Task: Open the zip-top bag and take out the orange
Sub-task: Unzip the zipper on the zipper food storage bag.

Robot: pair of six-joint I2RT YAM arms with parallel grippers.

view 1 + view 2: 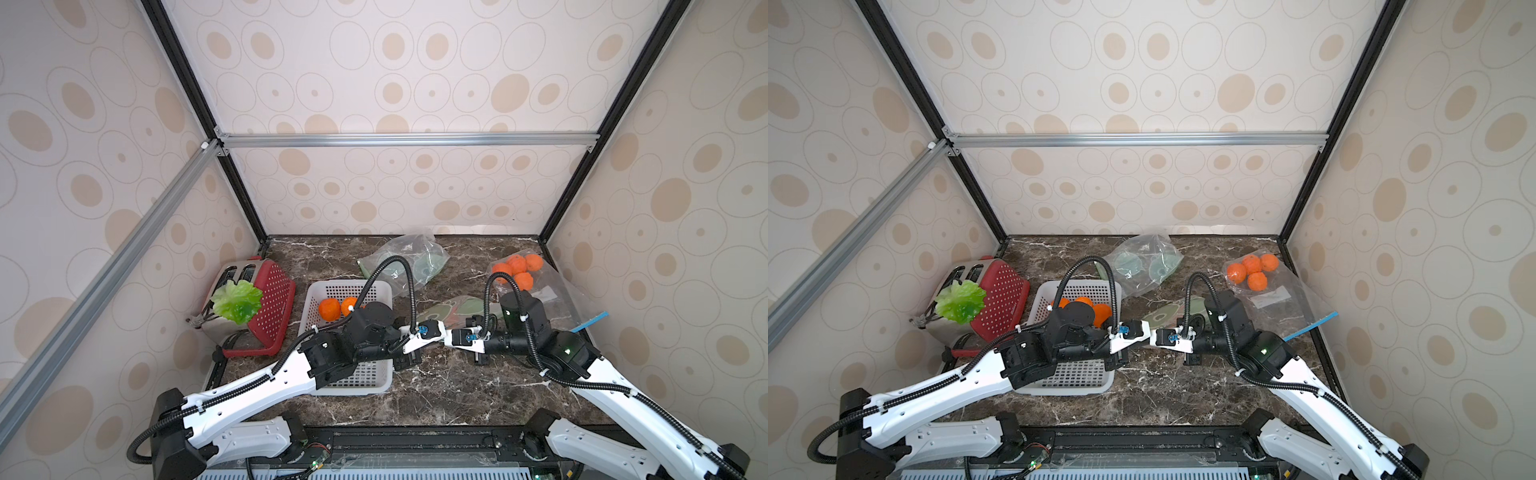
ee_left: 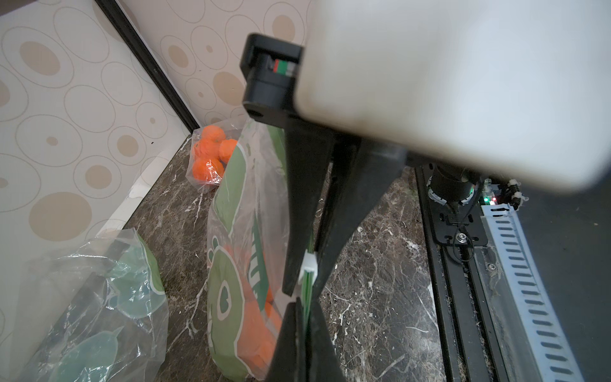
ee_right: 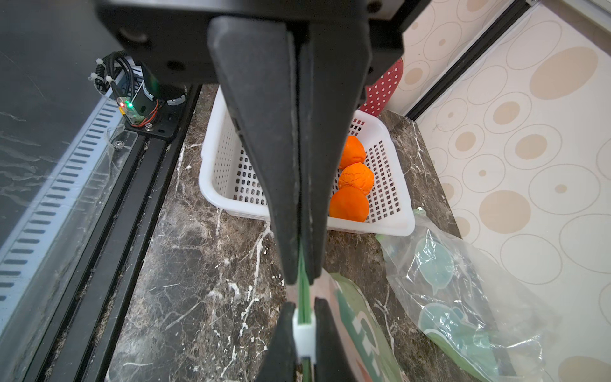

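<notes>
The zip-top bag [image 1: 459, 308], printed green, hangs over the table from the two grippers. Orange [image 2: 256, 330] shows through its film, inside it. My left gripper [image 1: 441, 332] and right gripper [image 1: 448, 336] meet tip to tip at the bag's mouth. In the left wrist view my left gripper [image 2: 301, 314] is shut on the green zip strip. In the right wrist view my right gripper [image 3: 304, 307] is shut on the white zip slider [image 3: 304, 334], which sits between its fingertips. The slider [image 2: 309, 264] lies close to the left gripper's tips.
A white basket [image 1: 349, 284] with loose oranges [image 1: 329, 309] sits under my left arm. A red toaster [image 1: 272, 307] with a lettuce leaf [image 1: 237, 301] stands at the left. A clear bag of oranges [image 1: 517, 270] and a crumpled bag [image 1: 405, 257] lie at the back.
</notes>
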